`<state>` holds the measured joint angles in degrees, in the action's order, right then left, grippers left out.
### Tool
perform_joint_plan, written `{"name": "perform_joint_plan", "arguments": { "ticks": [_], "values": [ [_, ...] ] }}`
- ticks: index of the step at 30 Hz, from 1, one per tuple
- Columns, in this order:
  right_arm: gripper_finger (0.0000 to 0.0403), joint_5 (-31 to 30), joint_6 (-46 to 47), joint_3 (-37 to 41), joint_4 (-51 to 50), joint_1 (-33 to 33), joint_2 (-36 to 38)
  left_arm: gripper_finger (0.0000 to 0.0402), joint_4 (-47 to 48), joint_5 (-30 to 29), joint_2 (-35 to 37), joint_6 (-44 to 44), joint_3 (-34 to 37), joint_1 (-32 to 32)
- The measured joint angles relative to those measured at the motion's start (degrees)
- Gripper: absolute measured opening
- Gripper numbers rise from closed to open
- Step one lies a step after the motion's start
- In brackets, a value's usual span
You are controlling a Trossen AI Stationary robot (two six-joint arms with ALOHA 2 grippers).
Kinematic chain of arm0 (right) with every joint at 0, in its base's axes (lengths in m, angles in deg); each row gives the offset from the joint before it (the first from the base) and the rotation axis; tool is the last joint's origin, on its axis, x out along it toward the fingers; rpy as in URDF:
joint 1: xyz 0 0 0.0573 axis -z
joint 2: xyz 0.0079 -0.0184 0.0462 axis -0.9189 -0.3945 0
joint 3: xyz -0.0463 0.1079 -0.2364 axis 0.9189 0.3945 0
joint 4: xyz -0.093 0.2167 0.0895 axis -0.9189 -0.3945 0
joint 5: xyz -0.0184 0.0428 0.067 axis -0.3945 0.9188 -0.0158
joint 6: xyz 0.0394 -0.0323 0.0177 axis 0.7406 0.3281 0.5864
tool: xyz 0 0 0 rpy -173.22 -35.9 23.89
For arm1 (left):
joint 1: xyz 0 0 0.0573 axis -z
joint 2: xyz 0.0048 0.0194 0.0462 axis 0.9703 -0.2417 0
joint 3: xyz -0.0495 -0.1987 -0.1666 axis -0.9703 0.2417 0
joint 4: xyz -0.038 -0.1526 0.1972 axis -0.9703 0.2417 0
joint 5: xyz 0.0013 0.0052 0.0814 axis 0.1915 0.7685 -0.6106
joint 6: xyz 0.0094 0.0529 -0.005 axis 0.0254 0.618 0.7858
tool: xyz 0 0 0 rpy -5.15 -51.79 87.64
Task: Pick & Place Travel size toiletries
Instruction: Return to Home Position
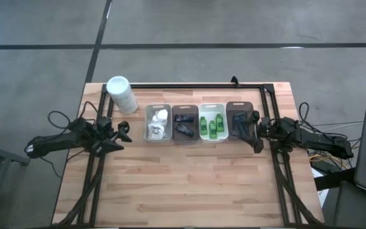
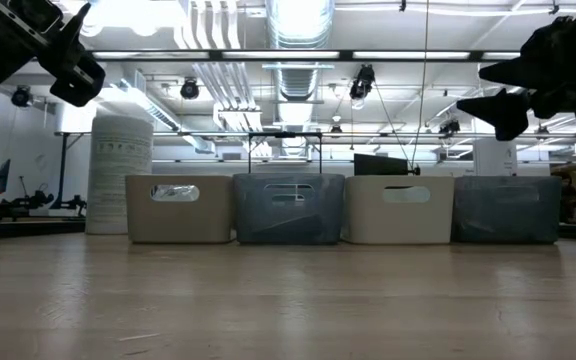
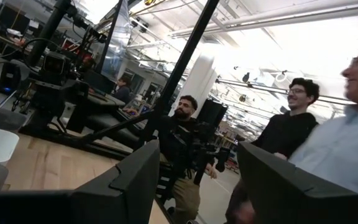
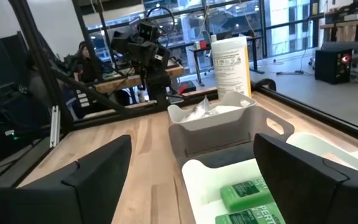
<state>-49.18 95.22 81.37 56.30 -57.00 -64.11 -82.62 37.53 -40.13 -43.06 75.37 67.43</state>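
From above, we are looking into four trays [image 1: 158, 106] lined up across the table [image 1: 183, 184]. Clear cotton packs [image 1: 157, 124] are lying in the leftmost one, small black pieces [image 1: 183, 124] in the next and green bottles [image 1: 213, 126] in the third. We cannot tell what is filling the dark fourth tray. The level view is giving us only the trays' outer walls, but it is showing both arms hanging clear above the tabletop. The left gripper [image 1: 124, 133] is hovering near the leftmost tray and the tall white container [image 1: 121, 94], its fingers spread and holding nothing. Its wrist camera is catching mostly people [image 3: 289, 134] in the room beyond. The right gripper [image 1: 255, 131] is hovering over the fourth tray, fingers wide apart and empty. Its wrist camera is looking along the row at the bottles and cotton.
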Motion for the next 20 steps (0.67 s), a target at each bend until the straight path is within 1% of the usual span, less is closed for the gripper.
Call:
{"name": "perform_joint_plan", "arguments": {
  "ticks": [20],
  "values": [
    [0.0274, -0.1, -0.2, 0.0, 0.0, 0.0, 0.0, 0.0220, 0.0, 0.0, 0.0, 0.0, 0.0, 0.0]
  ]
}}
